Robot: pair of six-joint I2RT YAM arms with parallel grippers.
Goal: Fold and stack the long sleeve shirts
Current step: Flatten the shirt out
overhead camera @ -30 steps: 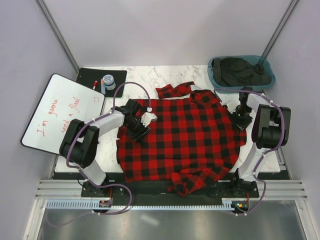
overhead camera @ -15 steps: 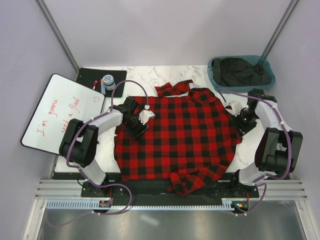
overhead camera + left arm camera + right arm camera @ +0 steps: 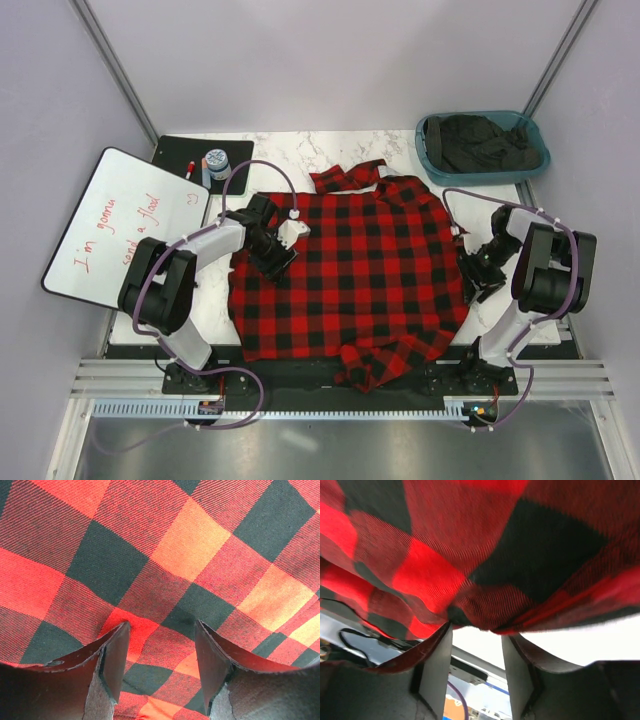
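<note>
shirt (image 3: 350,270): spread flat mid-frame, sleeve bunched at lower centre | left gripper (image 3: 162,627): spread over cloth, pinching nothing | right gripper (image 3: 475,630): spread, shirt edge at its tips | risk: edge snags on right tips, dragging and wrinkling shirt

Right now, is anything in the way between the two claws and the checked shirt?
Nothing visible. The left gripper sits over the left edge of the shirt, and the right gripper is at its right edge, with cloth directly at both sets of fingertips.

Bright, even overhead light — soft shadows, wrist close-ups slightly soft-focused
</note>
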